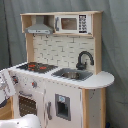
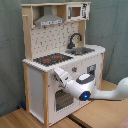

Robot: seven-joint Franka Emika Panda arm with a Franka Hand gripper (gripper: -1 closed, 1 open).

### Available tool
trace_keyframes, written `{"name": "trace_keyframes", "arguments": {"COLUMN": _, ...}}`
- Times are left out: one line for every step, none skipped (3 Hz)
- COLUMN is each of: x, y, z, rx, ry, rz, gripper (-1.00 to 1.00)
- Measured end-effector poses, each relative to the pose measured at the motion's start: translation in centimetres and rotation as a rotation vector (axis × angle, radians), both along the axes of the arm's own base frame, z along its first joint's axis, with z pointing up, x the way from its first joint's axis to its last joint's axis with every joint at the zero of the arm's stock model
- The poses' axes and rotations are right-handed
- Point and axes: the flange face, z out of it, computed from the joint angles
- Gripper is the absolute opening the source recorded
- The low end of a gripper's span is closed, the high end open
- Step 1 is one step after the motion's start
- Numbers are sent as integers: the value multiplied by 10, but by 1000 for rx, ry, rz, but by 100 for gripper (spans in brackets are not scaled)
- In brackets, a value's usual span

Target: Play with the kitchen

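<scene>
The tall white and light-wood toy kitchen [image 1: 60, 70] [image 2: 62, 60] stands on a wooden floor [image 2: 20, 119] before a grey curtain [image 1: 115, 45]. My white arm [image 2: 107, 94] reaches in from the second exterior view's right. My pincer [image 2: 59, 76] sits at the front panel just below the red-ringed black hob [image 2: 52, 58], beside the oven door [image 2: 62, 100]. Can't tell if the pincer's apart or together. Black faucet [image 1: 84, 59] stands over the sink [image 1: 72, 74].
</scene>
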Motion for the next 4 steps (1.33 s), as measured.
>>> {"name": "trace_keyframes", "arguments": {"x": 0, "y": 0, "z": -1, "rx": -125, "ry": 17, "rz": -6, "gripper": -100}}
{"name": "trace_keyframes", "arguments": {"x": 0, "y": -1, "z": -1, "rx": -247, "ry": 32, "rz": -13, "gripper": -100}}
{"name": "trace_keyframes", "arguments": {"x": 0, "y": -1, "z": -2, "rx": -380, "ry": 48, "rz": -22, "gripper": -100}}
{"name": "trace_keyframes", "arguments": {"x": 0, "y": -1, "z": -3, "rx": -514, "ry": 59, "rz": -32, "gripper": -100}}
